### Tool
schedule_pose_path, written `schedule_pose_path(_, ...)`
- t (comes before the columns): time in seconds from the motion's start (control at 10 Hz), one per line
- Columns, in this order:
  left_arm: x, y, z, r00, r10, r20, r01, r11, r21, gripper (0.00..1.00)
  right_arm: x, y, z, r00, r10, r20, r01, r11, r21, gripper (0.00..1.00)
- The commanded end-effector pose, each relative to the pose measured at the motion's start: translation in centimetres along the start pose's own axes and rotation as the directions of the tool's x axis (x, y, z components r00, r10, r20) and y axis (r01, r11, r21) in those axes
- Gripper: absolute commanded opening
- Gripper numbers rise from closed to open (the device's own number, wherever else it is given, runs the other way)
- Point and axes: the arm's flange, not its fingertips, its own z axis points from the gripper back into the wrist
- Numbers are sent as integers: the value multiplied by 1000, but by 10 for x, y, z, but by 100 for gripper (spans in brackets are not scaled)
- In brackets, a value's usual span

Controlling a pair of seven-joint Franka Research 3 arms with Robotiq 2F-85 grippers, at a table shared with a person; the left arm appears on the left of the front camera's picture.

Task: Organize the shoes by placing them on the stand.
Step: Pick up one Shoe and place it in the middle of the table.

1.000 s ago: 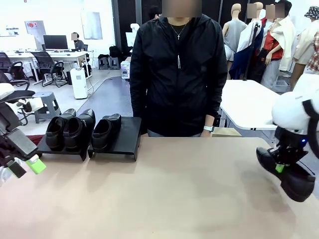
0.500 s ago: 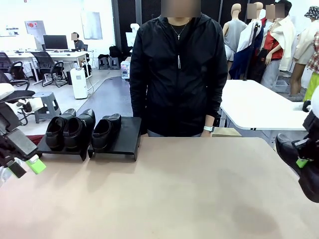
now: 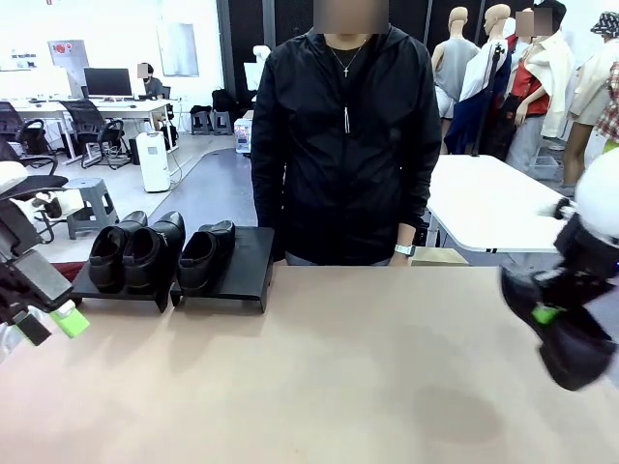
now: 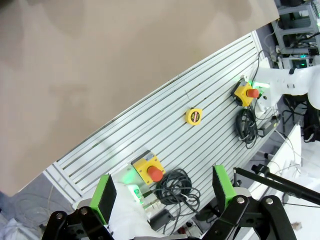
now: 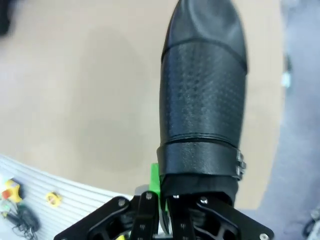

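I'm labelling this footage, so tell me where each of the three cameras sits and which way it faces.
Front: fixed on the robot's side, facing the person across the table; stand far left, both grippers at the edges.
Left wrist: above the table's near edge, looking down at cables; open left gripper at bottom.
Right wrist: looks down along the shut right gripper holding a shoe.
Shared: front and right wrist both show that shoe.

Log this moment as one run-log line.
left gripper: open, idle | right gripper: shut on fourth shoe, lifted | stand: three shoes placed
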Motion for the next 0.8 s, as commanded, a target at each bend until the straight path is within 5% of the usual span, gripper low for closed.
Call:
schedule_pose_path(0.0,-1,0,1,1000,-15,1,15,1000,-15,100,20,109,-1,995,49,91,-52,998,24,0)
schedule_pose_path(0.4,-1,0,1,1000,-15,1,15,1000,-15,100,48,299,-40,998,64,7,-64,966,252,0)
schedule_pose_path(0.7,-1,0,1,1000,-15,1,15,1000,-15,100,37,363,-90,990,-117,-80,132,970,204,0)
